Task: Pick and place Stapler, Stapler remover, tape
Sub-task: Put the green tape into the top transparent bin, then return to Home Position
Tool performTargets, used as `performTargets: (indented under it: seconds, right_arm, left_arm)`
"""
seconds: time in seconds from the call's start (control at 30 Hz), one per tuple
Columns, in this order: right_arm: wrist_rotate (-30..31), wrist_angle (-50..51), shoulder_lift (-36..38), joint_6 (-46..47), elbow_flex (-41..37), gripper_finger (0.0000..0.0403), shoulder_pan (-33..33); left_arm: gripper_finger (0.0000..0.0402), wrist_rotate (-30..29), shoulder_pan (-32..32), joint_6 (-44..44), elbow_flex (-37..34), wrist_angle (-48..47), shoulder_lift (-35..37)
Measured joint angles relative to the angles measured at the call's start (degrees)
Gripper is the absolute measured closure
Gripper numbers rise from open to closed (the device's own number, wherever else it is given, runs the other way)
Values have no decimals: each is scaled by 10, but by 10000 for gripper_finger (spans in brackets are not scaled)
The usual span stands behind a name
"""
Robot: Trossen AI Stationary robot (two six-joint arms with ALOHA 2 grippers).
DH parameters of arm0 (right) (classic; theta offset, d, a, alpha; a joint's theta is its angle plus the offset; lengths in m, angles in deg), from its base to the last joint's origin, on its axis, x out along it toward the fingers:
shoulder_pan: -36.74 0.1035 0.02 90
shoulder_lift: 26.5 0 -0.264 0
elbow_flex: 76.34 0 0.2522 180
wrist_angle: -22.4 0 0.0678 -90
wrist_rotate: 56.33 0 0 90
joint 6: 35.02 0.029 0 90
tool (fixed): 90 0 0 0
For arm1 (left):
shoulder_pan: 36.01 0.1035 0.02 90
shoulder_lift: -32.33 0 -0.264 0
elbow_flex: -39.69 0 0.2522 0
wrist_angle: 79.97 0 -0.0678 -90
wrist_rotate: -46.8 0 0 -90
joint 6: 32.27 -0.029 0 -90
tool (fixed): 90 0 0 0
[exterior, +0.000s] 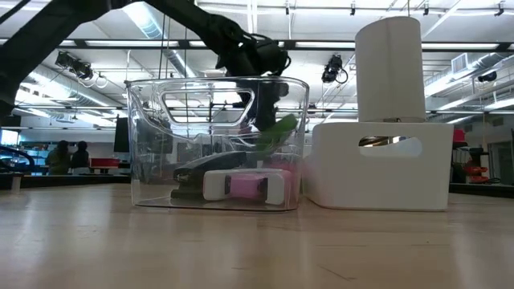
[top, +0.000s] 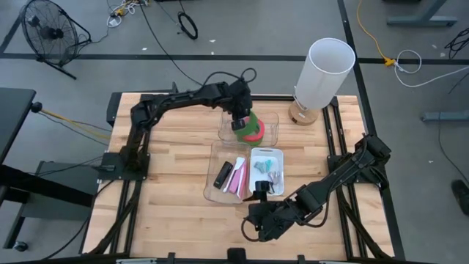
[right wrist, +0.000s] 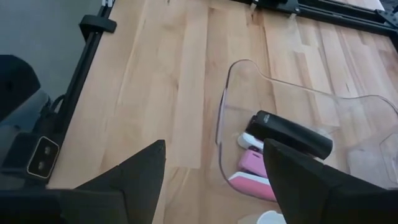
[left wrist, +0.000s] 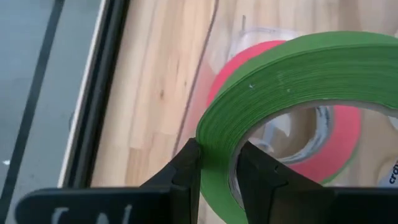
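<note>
A green tape ring (left wrist: 298, 68) is in my left gripper (left wrist: 217, 149), which is shut on it over the far clear container (top: 272, 126). In that container a red-pink tape ring (left wrist: 348, 134) lies flat below the green one (top: 253, 121). The near clear bin (top: 215, 163) holds a black stapler (right wrist: 292, 135) and a pink stapler (right wrist: 255, 167). Teal stapler removers (top: 265, 170) lie in a white tray (top: 267, 152) beside it. My right gripper (right wrist: 211, 180) hangs open above the table near the bin's front edge (top: 258, 213), with nothing between its fingers. My left gripper pinches the green ring's wall (left wrist: 217, 134) with one finger (left wrist: 258, 177) inside the hole and the other (left wrist: 186, 171) outside. The fingers slant down from the table's left. The ring is tilted over the red-pink ring; whether the two touch, I cannot tell.
A tall white cylinder (top: 326, 70) on a wooden base stands at the table's far right. The low view shows a white box (exterior: 377, 164) beside the clear bin (exterior: 217, 144). Bare wood lies to the left of the bins (top: 168, 169).
</note>
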Motion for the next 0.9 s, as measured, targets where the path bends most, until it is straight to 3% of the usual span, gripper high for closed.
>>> performTargets:
  seconds: [0.2, 0.4, 0.53, 0.77, 0.9]
  right_arm:
    - [1, 2, 0, -11, 0, 133, 0]
    - [1, 2, 0, -15, 0, 133, 0]
    - [1, 2, 0, -15, 0, 133, 0]
    - [4, 2, 0, -15, 0, 133, -1]
    - [48, 3, 0, -16, 0, 133, -2]
  left_arm:
    - [316, 21, -5, 0, 0, 4, -2]
    - [210, 35, -9, 15, 1, 4, -2]
    - [171, 65, -8, 28, 1, 4, -2]
    - [161, 50, -8, 33, 1, -11, 23]
    - [165, 44, -7, 34, 1, -38, 74]
